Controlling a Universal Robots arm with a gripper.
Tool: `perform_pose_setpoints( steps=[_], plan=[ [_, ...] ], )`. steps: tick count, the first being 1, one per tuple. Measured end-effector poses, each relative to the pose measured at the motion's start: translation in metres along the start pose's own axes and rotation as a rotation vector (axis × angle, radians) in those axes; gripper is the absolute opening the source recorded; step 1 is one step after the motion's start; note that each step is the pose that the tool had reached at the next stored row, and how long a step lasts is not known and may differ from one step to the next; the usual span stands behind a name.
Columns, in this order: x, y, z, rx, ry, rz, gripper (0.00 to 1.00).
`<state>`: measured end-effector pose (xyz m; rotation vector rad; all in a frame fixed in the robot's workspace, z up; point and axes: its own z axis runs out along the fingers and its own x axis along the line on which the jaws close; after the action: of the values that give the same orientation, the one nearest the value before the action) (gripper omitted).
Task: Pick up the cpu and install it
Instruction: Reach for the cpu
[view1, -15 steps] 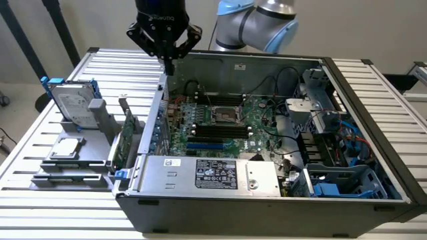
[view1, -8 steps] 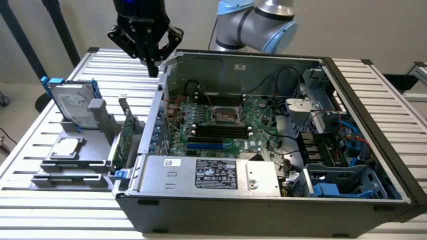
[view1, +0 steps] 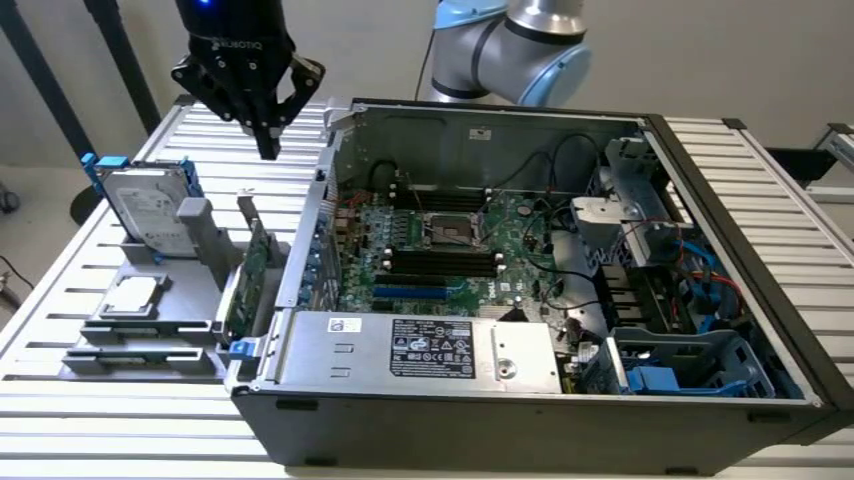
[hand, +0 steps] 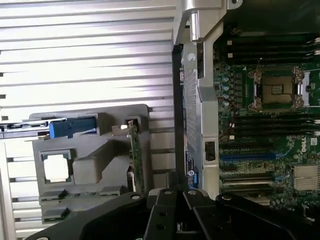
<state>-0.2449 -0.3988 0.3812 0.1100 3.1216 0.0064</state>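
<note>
Gripper: the gripper (view1: 268, 142) has its fingers drawn together with nothing between them. It hangs in the air over the far part of the table (view1: 80, 400), above the gap between the grey fixture (view1: 147, 345) and the wall of the computer case (view1: 534, 410).
Nearest thing: the wall of the computer case, just below the gripper and to the exterior view's right.
Cpu: the cpu (view1: 134, 294) lies flat in a recess of the fixture, silver top up. It is toward the table's edge at the exterior view's left, well apart from the gripper and untouched.
Handling: it is probably light and stiff, with a smooth lid that could slip. Its underside is likely fragile (keep it level). Two opposite side edges look like the best place to hold it.
Socket: the socket (view1: 450, 230) on the motherboard inside the case looks empty.
</note>
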Motion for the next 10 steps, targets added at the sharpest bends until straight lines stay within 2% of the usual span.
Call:
perform_pose_setpoints(
  steps=[10],
  plan=[
    [0.045,-0.0032,0.0046,0.0266,0.0009,-0.001,0.11]
  ],
)
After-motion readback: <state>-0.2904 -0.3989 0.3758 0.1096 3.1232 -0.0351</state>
